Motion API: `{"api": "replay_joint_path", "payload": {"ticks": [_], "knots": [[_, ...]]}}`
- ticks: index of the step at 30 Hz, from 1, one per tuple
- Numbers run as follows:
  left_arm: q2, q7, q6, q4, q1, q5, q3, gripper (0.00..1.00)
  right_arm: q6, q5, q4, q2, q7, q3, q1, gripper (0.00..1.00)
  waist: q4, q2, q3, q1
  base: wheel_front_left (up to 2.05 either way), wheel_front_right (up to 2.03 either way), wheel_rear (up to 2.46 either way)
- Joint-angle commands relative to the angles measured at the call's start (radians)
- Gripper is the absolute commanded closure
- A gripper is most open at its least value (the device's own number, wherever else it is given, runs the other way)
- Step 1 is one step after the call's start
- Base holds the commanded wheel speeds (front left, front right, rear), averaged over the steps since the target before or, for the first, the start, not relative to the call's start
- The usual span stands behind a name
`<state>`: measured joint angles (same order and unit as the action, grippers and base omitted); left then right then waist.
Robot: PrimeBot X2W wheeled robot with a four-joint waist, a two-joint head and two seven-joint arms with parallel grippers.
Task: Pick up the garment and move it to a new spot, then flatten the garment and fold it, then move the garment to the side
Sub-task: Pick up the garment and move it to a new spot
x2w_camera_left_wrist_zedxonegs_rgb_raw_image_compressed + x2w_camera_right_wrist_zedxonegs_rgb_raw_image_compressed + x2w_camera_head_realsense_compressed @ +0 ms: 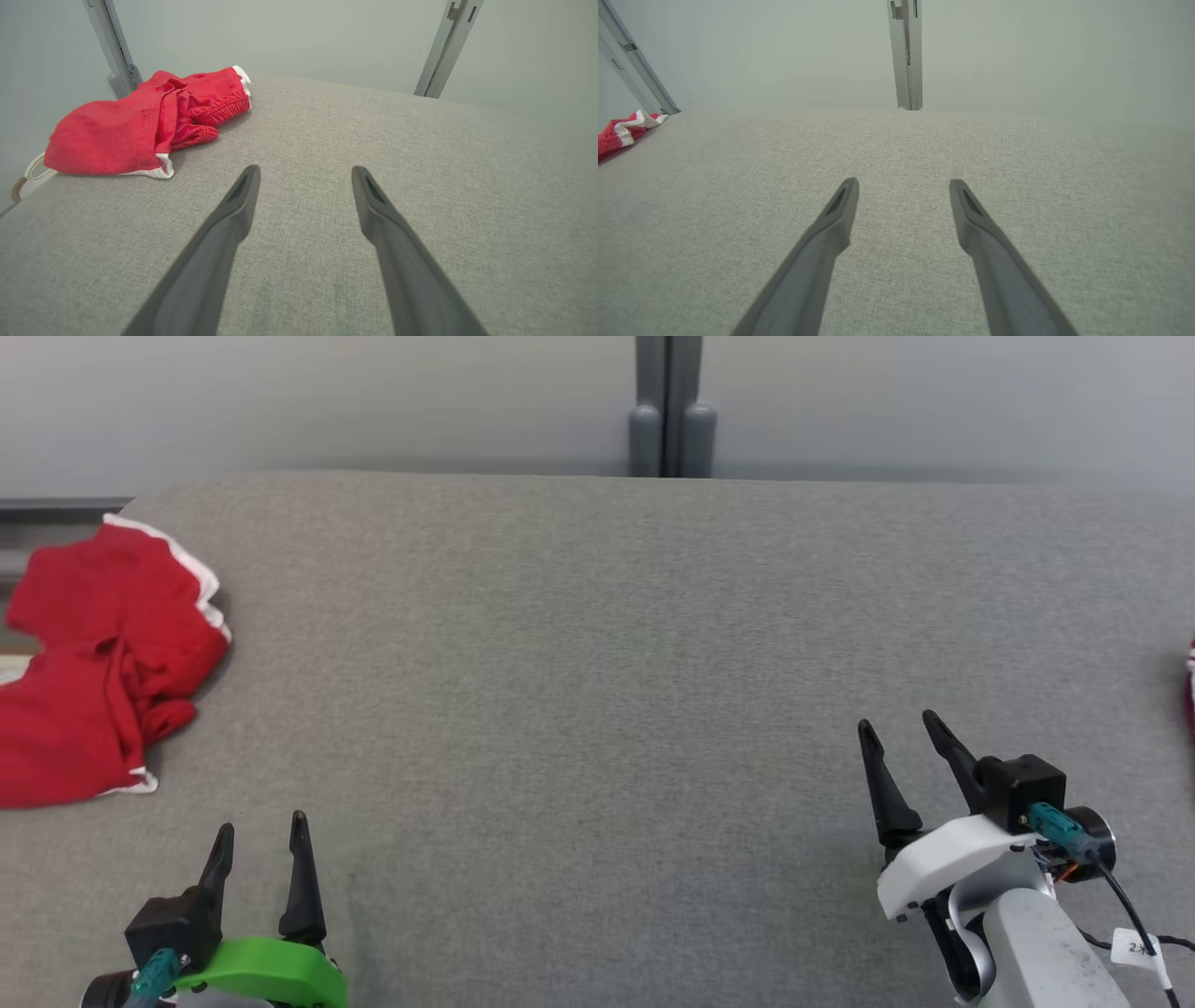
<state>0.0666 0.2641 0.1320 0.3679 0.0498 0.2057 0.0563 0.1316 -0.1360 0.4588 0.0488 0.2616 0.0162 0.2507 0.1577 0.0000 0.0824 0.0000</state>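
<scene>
A crumpled red garment (98, 658) with white trim lies at the left edge of the grey table (597, 644). The left wrist view shows the garment (140, 123) ahead and to the left of my fingers. My left gripper (261, 835) is open at the lower left, well short of the garment and holding nothing. My right gripper (901, 728) stands open at the lower right, far from the garment, with nothing between its fingers. In the right wrist view a corner of the garment (621, 133) shows at the far left.
A sliver of red and white cloth (1190, 695) shows at the right edge of the head view. A grey wall with a vertical post (670, 420) stands behind the table. The table's left edge runs under the garment.
</scene>
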Motion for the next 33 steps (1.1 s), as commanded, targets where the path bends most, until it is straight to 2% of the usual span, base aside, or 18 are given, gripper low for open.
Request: {"api": "replay_joint_path", "payload": {"ticks": [1,8,16,21,25,29,33], "knots": [[0.001,0.000,-0.003,0.012,0.015,0.012,0.010,0.00,-0.002,0.004,0.004,0.004,0.004,0.015,0.017,0.00,0.121,0.0000,0.041,0.0000,0.00,0.00,0.00],[-0.001,0.000,-0.003,0.053,0.005,0.019,0.060,0.00,-0.002,-0.009,0.016,0.004,0.004,0.062,0.045,0.00,0.280,0.0000,0.056,0.0000,0.00,0.00,0.00],[-0.011,0.000,-0.003,0.082,-0.009,0.030,0.106,0.00,-0.002,-0.019,0.033,0.005,0.004,0.093,0.063,0.00,0.377,0.0000,0.055,0.0000,0.00,0.00,0.00],[-0.014,0.000,-0.003,0.095,0.012,0.040,0.094,0.00,-0.002,0.004,0.038,0.005,0.004,0.105,0.074,0.00,0.384,0.0000,0.067,0.0000,0.00,0.00,0.00],[-0.013,0.000,-0.003,0.106,0.063,0.072,0.076,0.00,-0.002,0.032,0.033,0.005,0.004,0.117,0.097,0.00,0.356,0.0000,0.103,0.0000,0.00,0.00,0.00],[0.020,0.000,-0.003,0.127,0.144,0.122,0.068,0.00,-0.002,0.059,0.023,0.005,0.004,0.118,0.132,0.00,0.319,0.0000,0.162,0.0000,0.00,0.00,0.00],[0.088,0.000,-0.003,0.148,0.259,0.189,0.041,0.00,-0.002,0.099,0.008,0.005,0.004,0.114,0.169,0.00,0.287,0.0000,0.231,0.0000,0.00,0.00,0.00]]}}
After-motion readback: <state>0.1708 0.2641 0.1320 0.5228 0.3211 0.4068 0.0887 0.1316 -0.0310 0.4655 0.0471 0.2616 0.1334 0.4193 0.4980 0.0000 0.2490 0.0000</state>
